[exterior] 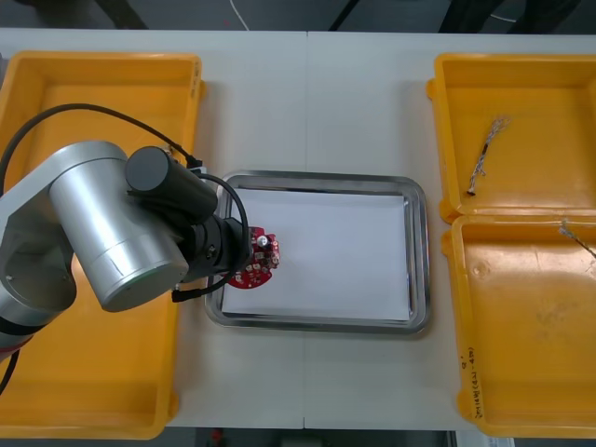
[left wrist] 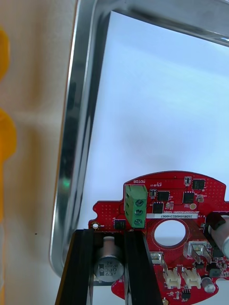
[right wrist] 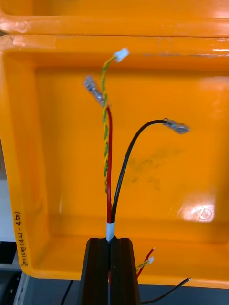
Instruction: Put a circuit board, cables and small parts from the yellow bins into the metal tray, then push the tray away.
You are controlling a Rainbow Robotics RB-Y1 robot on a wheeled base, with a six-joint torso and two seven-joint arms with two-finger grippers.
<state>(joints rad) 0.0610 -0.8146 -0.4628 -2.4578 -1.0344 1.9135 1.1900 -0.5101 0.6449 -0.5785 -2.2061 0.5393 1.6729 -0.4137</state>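
The left gripper [left wrist: 109, 237] is closed to a narrow gap on a small silver cylinder [left wrist: 109, 267] standing on the round red circuit board [left wrist: 174, 214] — one black finger on each side of it, the board's green block [left wrist: 135, 207] just beyond the fingertips. The right gripper [right wrist: 110, 242] has its fingers nearly together, pinching a bunch of cables [right wrist: 109, 209]. From it a twisted green and yellow cable, a red cable and a black cable [right wrist: 125, 167] rise free, each ending in a small connector.

The light table [exterior: 307, 112] carries the metal tray [exterior: 421, 242] in the middle, white inside, with yellow bins [exterior: 93, 74] on either side. Dark floor [exterior: 186, 11] shows beyond the table's far edge. The far right bin [exterior: 521, 93] holds a twisted cable [exterior: 486, 154].

The circuit board sits at the tray's left side, over the white lining and just inside the shiny rim, held at its edge nearest the left arm — whether it rests on the lining or hangs above it cannot be told. The pinched cables are over the near right bin [right wrist: 191, 167], the one with handwriting on its rim
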